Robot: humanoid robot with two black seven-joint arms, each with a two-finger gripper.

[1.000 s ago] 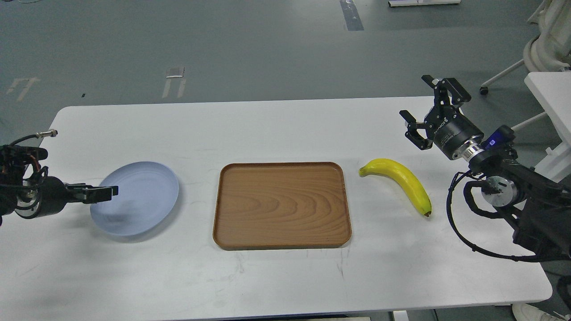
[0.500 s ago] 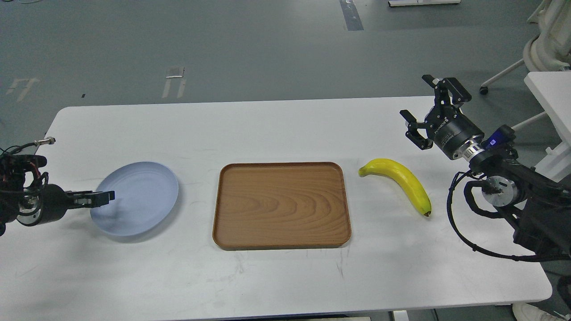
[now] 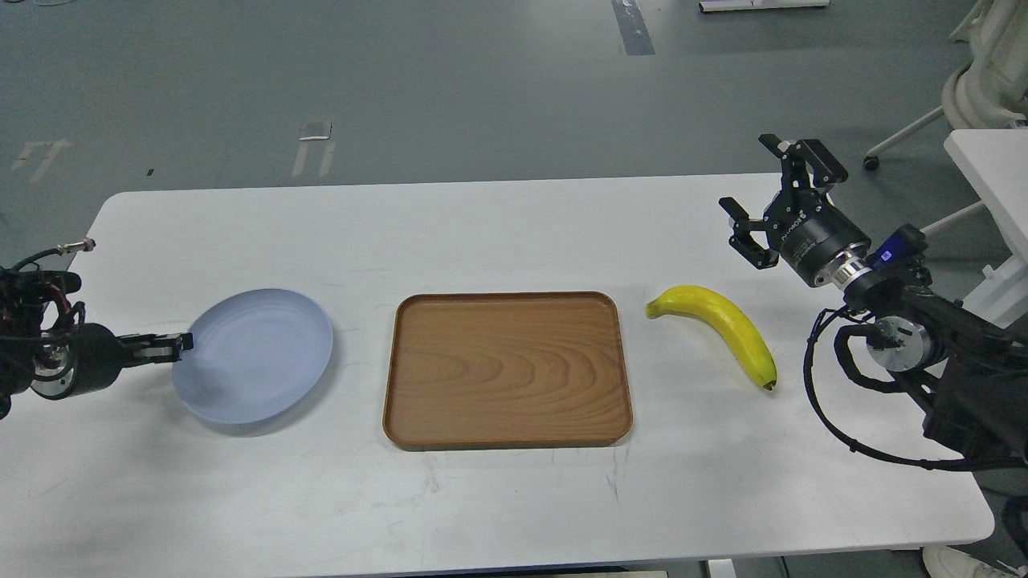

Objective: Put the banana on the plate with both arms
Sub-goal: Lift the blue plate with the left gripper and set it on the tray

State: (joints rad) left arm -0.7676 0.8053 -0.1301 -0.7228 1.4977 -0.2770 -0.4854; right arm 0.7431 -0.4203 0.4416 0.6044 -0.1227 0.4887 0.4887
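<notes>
the banana (image 3: pixel 721 325) is lying flat on the white bench (image 3: pixel 514 498), just right of the brown tray (image 3: pixel 506 369), its dark tip pointing toward the robot. nothing is touching it. the pale blue plate (image 3: pixel 255 353) is sitting well apart from it, on the far side of the tray.

the left gripper (image 3: pixel 173 348) is reaching in low at the plate's left rim; its fingers are reading as one dark bar, so whether they are pinching the rim or only resting beside it cannot be told. the right gripper (image 3: pixel 761 205) is hovering above and beyond the banana, fingers spread wide apart, gripping nothing.

risks, as judgement: the plate is shallow and smooth, so a thin rim hold is likely slipping or tilting the plate if it gets dragged or lifted. the tray is lying between plate and banana, so a low carry is risking a clip on its raised edge. the banana is curved and may be rolling or pivoting if the fingers close off-centre, nudging it toward the bench's right edge.
</notes>
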